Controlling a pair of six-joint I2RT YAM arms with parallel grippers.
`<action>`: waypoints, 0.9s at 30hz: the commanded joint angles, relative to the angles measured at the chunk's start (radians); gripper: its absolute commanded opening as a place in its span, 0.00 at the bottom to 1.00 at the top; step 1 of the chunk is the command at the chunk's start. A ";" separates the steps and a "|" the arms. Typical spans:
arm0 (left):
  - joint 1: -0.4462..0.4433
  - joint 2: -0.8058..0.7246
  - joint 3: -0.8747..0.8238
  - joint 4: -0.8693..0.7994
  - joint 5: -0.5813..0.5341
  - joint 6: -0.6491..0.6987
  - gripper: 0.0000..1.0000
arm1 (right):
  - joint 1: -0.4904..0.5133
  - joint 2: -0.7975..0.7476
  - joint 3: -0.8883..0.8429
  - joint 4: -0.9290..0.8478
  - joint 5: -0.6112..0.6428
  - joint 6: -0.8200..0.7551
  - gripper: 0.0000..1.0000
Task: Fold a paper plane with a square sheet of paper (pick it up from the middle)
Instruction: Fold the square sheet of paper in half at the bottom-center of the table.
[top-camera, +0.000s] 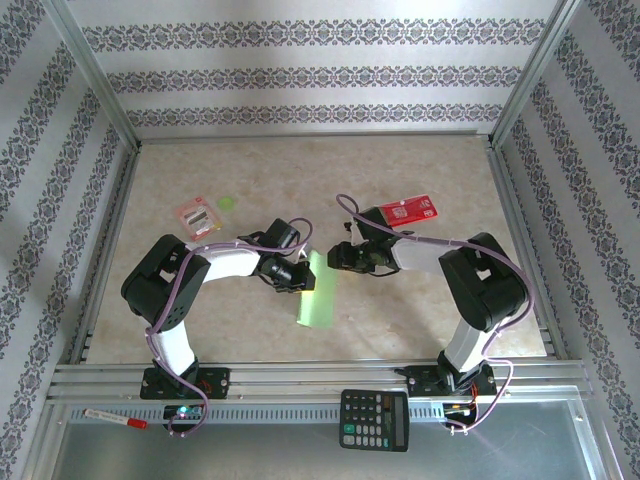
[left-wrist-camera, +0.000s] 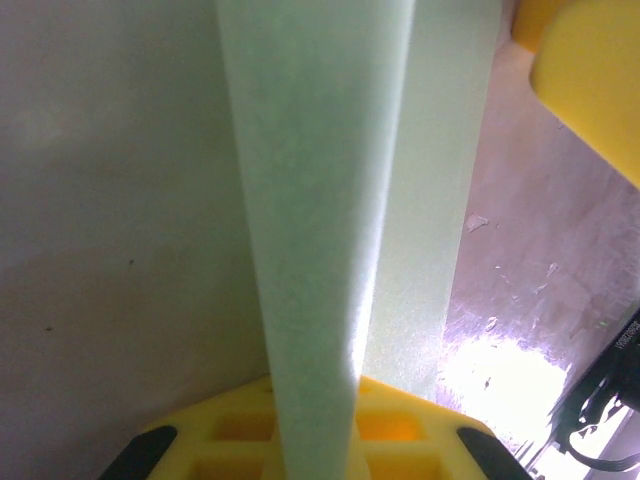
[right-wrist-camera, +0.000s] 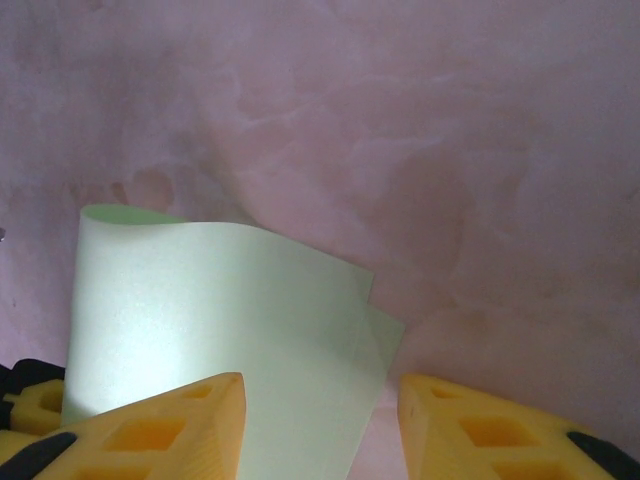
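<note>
Counter: beige, marbled surface.
- Red-and-white packet lies flat, far right.
- Second small packet lies far left, with a tiny round green disc just beside it.
- Black calculator sits on the near metal rail.
- Red-capped marker lies at the near left.

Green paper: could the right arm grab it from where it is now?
Probably yes. The paper stands right before the open right gripper, with nothing between them; the left gripper pinches it from the other side.
</note>
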 joint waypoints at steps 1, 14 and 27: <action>0.007 0.020 0.017 -0.039 -0.011 0.027 0.13 | -0.003 0.024 0.025 0.023 -0.025 0.014 0.44; 0.007 0.031 0.032 -0.070 -0.019 0.048 0.16 | -0.004 0.073 0.048 0.091 -0.103 0.059 0.39; 0.008 0.028 0.057 -0.147 -0.048 0.096 0.22 | -0.005 0.110 0.059 0.086 -0.101 0.070 0.34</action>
